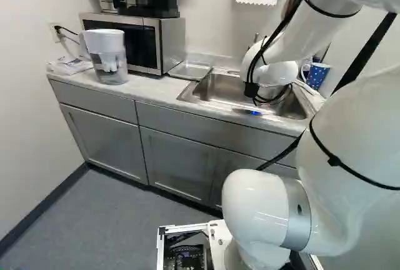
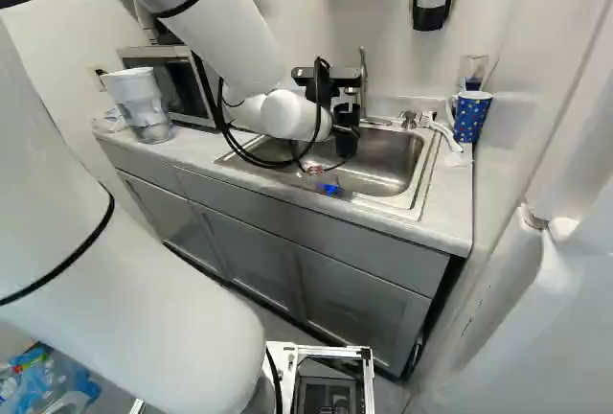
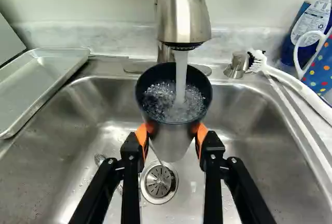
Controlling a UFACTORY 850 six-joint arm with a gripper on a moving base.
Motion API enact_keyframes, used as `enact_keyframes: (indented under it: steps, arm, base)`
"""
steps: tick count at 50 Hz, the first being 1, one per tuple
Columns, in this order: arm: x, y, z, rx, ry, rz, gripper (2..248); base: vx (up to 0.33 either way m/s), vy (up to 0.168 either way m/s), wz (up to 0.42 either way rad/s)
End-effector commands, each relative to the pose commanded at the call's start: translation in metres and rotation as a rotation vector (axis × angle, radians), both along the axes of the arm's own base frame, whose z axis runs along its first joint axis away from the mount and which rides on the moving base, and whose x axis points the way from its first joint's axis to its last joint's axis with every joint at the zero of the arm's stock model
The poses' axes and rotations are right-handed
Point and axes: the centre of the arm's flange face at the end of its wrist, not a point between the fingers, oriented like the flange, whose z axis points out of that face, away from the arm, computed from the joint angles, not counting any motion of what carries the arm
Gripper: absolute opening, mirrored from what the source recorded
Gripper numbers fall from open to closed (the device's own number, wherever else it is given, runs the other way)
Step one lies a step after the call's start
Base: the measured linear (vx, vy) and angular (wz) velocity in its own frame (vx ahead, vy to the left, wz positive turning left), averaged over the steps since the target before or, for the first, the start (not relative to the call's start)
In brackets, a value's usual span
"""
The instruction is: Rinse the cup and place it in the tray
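Nearest of all, the black gripper (image 3: 172, 134) pinches the cup (image 3: 173, 145), an orange pad against each side. It is held over the sink (image 3: 78, 130), above the drain (image 3: 158, 181), with water from the tap (image 3: 183, 11) pouring into its dark, bubbling inside. Rinsing looks under way; emptying the cup, carrying it across and setting it down in the tray (image 3: 31, 86) remain to be done. That tray lies beside the sink, between it and the microwave (image 1: 156, 39), and the cup must likely clear the spout and both rims, with spilling a risk. On the sink's opposite side are a white brush (image 3: 298, 85) and a spotted mug (image 3: 318, 68); past the microwave's far side stands a pitcher (image 1: 107, 51).
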Motion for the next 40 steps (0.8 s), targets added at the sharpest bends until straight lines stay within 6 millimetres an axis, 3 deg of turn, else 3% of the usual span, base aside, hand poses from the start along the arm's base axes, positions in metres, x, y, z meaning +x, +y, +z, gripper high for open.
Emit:
enact_keyframes:
  steps: [40]
  arm:
    - [0.008,0.044,0.001,-0.001,-0.005,0.106,113]
  base:
    - [0.0,0.0,0.0]
